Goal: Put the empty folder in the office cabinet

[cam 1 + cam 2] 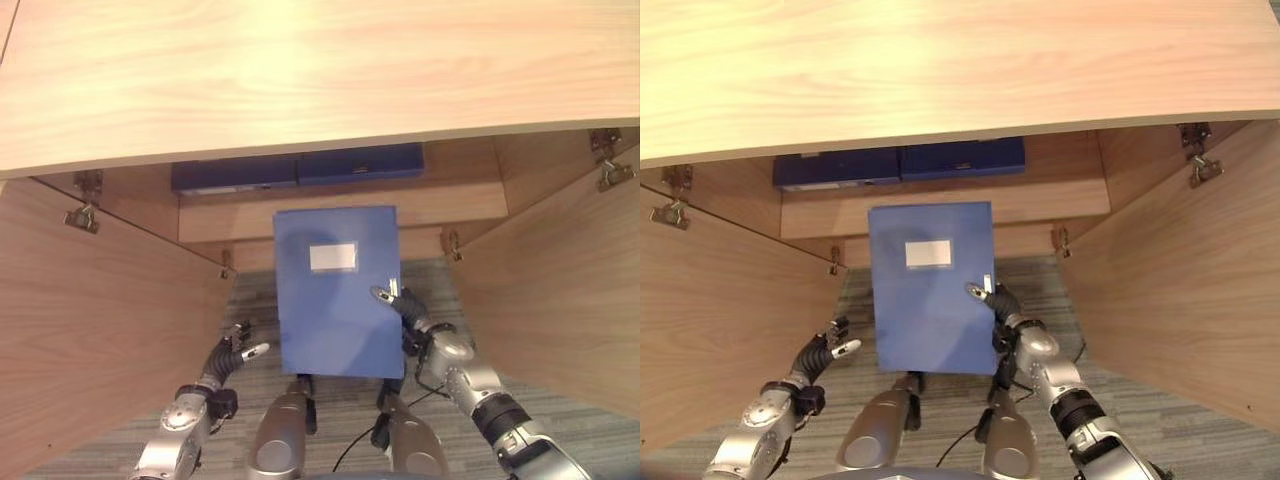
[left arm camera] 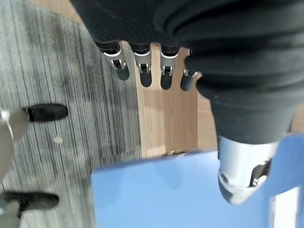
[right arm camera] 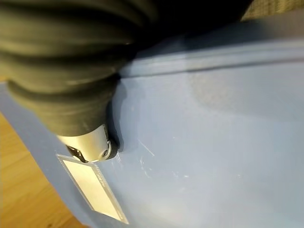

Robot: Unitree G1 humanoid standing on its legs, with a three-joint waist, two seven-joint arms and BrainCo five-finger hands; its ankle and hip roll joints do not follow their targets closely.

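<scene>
A blue folder point(image 1: 335, 300) with a white label point(image 1: 333, 257) is held flat above the carpet, its far end pointing into the open office cabinet point(image 1: 300, 90). My right hand point(image 1: 432, 338) is shut on the folder's right edge, thumb on its top face and fingers underneath. The right wrist view shows that thumb point(image 3: 90, 142) pressed on the blue cover point(image 3: 213, 142) near the label. My left hand point(image 1: 232, 355) hangs open to the left of the folder, apart from it. In the left wrist view its straight fingers point(image 2: 142, 71) point past the folder point(image 2: 166, 190).
Two dark blue folders point(image 1: 300, 170) lie on the cabinet's back shelf under the wooden top. A lower shelf edge point(image 1: 440, 205) runs just beyond the held folder. The open doors stand at the left point(image 1: 90, 320) and right point(image 1: 560, 290). Grey striped carpet point(image 1: 340, 400) lies below.
</scene>
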